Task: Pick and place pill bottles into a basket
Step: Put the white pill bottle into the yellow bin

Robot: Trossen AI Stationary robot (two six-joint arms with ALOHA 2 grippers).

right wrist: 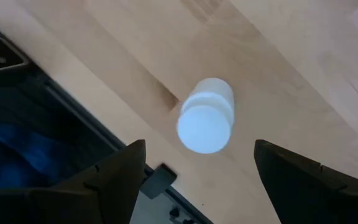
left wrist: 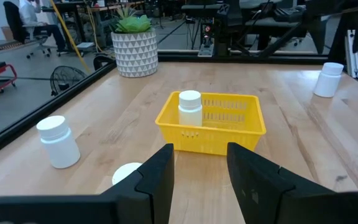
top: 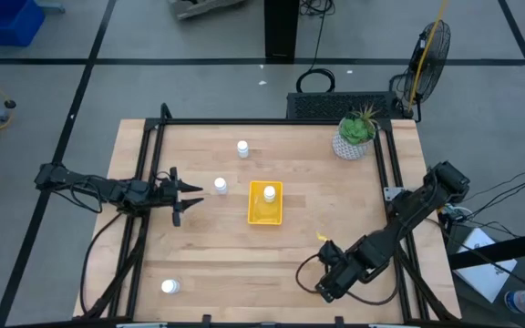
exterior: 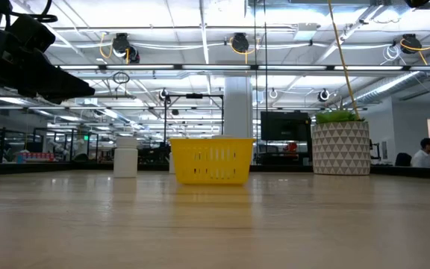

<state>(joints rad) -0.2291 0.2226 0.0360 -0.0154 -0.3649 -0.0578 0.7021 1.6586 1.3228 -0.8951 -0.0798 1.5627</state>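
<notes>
A: Five pill bottles in all, by my count; nearest the front edge, the right gripper hangs over one with its fingers spread wide, grasping nothing; that bottle stands upright on the wood below, near the table's front rail.

B: And the front-left corner?

A: Another bottle sits there alone, well apart from both arms; farther in, the left gripper hovers with fingers partly open and empty, a bottle just beyond its tips.

B: The basket?

A: The yellow basket lies mid-table with one bottle already inside; past it a fifth bottle stands toward the far side, and the potted plant fills the far-right corner.

B: What might go wrong?

A: I'd judge the right gripper's descent; an off-centre finger could tip the bottle and roll it toward the rail; the left's partly open fingers could likewise knock its bottle over if it advances without opening wider.
</notes>
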